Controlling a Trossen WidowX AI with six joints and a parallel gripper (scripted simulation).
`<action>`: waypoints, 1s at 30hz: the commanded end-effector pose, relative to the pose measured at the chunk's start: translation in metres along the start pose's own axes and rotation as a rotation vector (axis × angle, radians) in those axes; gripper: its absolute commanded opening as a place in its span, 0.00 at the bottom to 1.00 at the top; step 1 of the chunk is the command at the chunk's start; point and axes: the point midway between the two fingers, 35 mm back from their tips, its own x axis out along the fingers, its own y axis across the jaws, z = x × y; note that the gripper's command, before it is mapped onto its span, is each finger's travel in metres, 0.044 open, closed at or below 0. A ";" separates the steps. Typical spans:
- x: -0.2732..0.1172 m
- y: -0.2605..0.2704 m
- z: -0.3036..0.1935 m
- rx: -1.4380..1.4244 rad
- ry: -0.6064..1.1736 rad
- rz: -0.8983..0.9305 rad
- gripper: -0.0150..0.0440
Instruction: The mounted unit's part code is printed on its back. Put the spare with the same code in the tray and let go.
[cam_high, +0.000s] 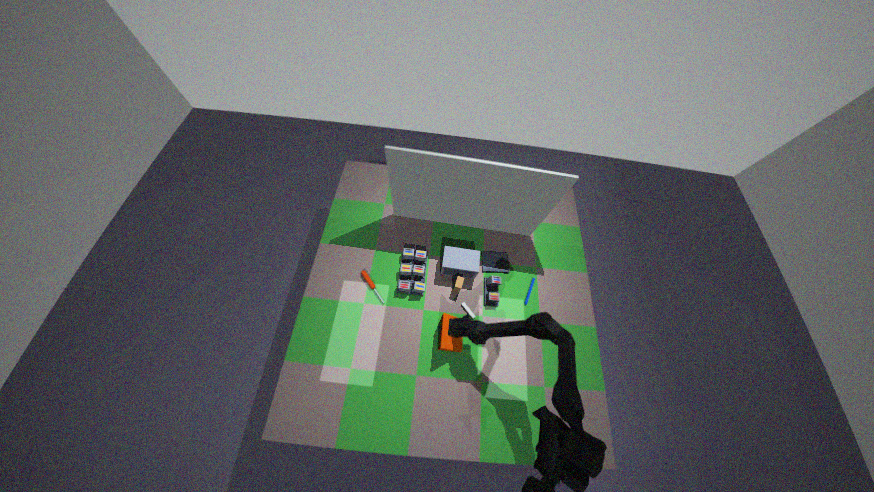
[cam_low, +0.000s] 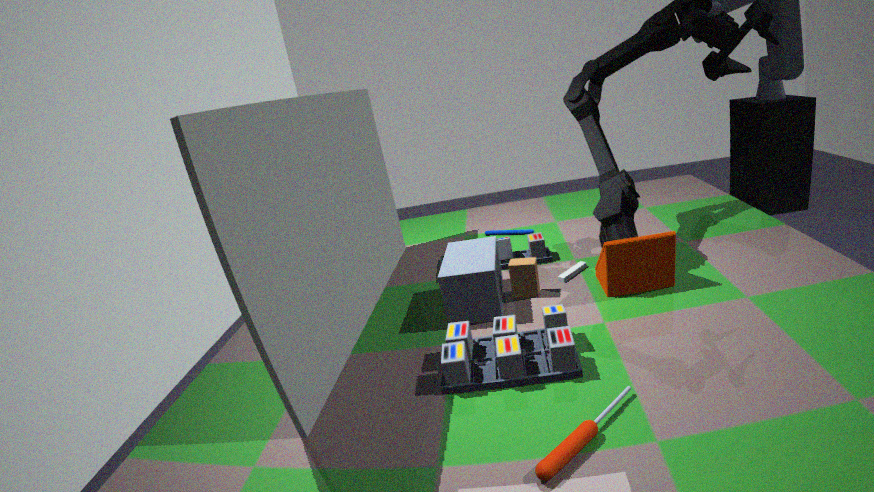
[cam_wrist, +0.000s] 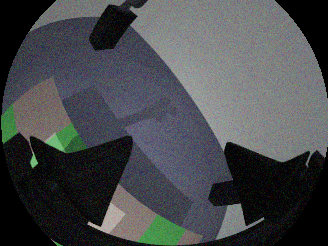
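Top view, arm: black gripper at the lower right, near the front edge of the checkered mat.
Top view, spares: six coded blocks in a dark rack left of the pale mounted unit; two more coded blocks to its right, beside a dark tray.
Top view, tools: orange-handled screwdriver left of the rack, blue pen far right, white stick just beyond the wedge.
Exterior view, gripper: raised high at the upper right, fingers in view.
Exterior view, spares: stripe labels in yellow, red and blue atop the rack; all seated, well apart from the gripper.
Exterior view, panel: grey, standing tilted left of the mounted unit.
Wrist view, fingers: two dark fingers spread wide, nothing between, only floor and wall in the gap.
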 end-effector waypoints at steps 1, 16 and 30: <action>0.000 0.000 0.000 0.000 0.000 0.000 0.98; -0.053 -0.081 -0.046 0.220 0.087 -0.275 1.00; -0.212 -0.188 -0.176 0.791 0.254 -0.873 1.00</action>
